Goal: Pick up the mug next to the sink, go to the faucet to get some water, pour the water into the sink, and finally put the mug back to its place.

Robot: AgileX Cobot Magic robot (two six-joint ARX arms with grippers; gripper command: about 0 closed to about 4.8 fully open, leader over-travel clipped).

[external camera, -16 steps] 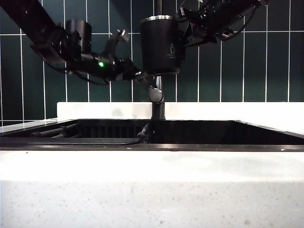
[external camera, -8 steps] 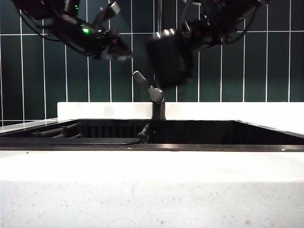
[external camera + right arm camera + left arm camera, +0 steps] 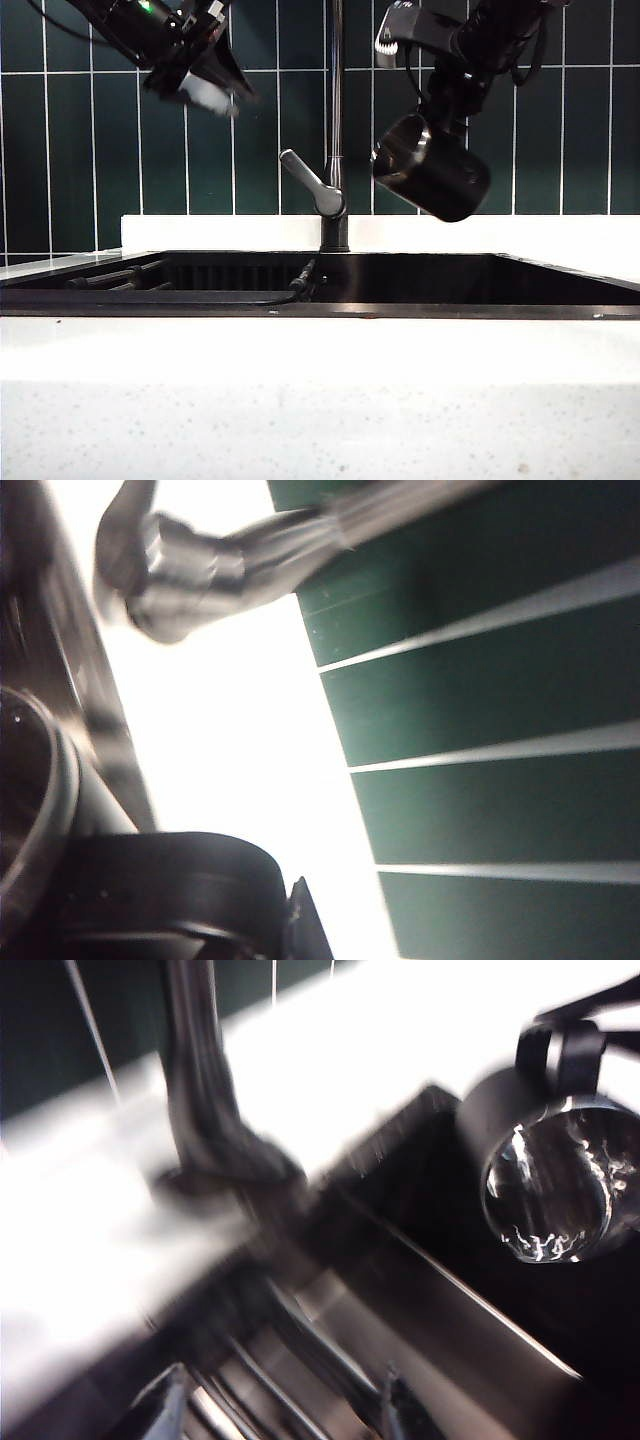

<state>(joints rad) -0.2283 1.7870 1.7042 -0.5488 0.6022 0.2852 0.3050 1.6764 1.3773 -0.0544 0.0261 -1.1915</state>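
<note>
The black mug (image 3: pixel 432 170) hangs tipped on its side over the sink (image 3: pixel 450 283), to the right of the faucet (image 3: pixel 336 110), its steel rim facing up and to the left. My right gripper (image 3: pixel 441 104) is shut on the mug's handle (image 3: pixel 170 880). The left wrist view shows the mug's (image 3: pixel 555 1180) shiny inside with bright glints. No stream of water shows. My left gripper (image 3: pixel 205 78) is open and empty, high to the left of the faucet and well above its lever (image 3: pixel 308 180). Its fingertips (image 3: pixel 165 1410) stand wide apart over the sink's rack.
A slatted dark rack (image 3: pixel 120 277) lies in the left part of the sink. White speckled countertop (image 3: pixel 320 400) runs along the front, with a white ledge (image 3: pixel 500 232) and green wall tiles (image 3: pixel 560 140) behind.
The mug has gone from upright at the faucet pipe to tipped over, and has moved right and down. My left gripper has left the lever and risen to the upper left.
</note>
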